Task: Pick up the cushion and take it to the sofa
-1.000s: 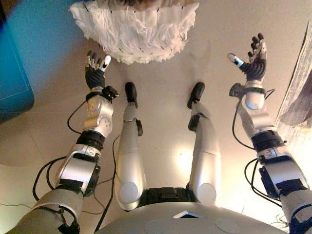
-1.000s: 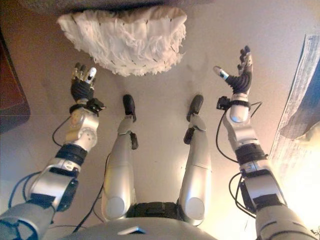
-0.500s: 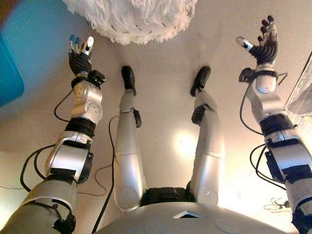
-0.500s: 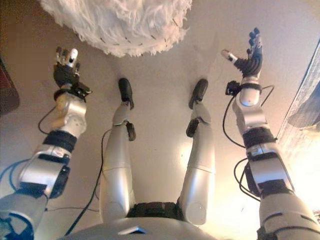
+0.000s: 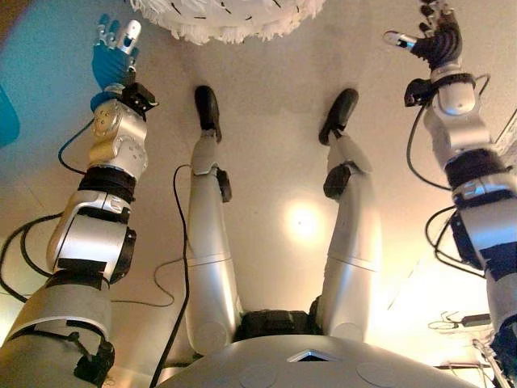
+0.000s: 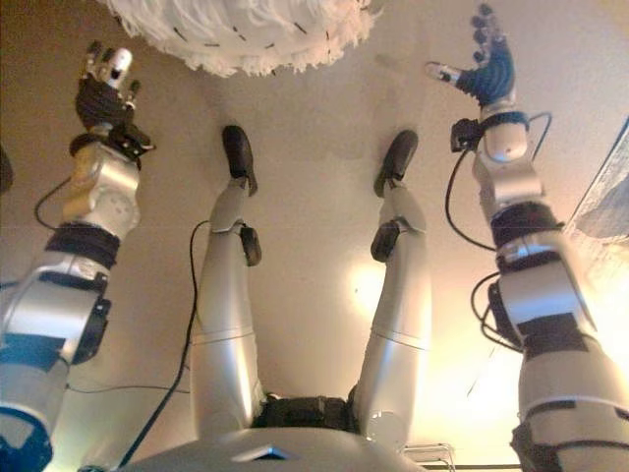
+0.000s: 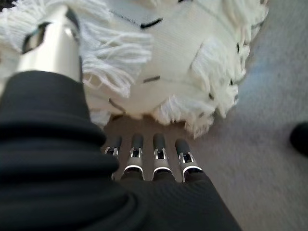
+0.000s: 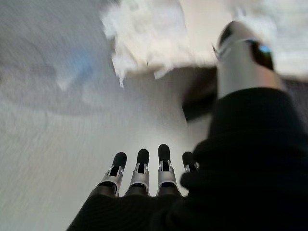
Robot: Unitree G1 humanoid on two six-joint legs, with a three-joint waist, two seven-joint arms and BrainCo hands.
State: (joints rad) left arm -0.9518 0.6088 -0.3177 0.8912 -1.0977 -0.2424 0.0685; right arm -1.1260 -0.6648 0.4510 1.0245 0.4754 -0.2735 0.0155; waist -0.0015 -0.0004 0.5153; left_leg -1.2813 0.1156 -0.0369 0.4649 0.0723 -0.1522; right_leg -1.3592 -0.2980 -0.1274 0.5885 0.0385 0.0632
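Observation:
A white fringed cushion lies on the floor at the top edge of the eye views, also in the right eye view. My left hand is open, raised to the left of the cushion and apart from it. In the left wrist view the cushion lies just past the fingers. My right hand is open, out to the right of the cushion with a wide gap. In the right wrist view the cushion's edge shows past the fingers.
A blue object sits at the far left edge of the left eye view. A pale fabric edge shows at the right side. The floor is beige.
Both arms have moved down. The camera has tipped down, so the cushion now sits at the top edge. Both hands stay open.

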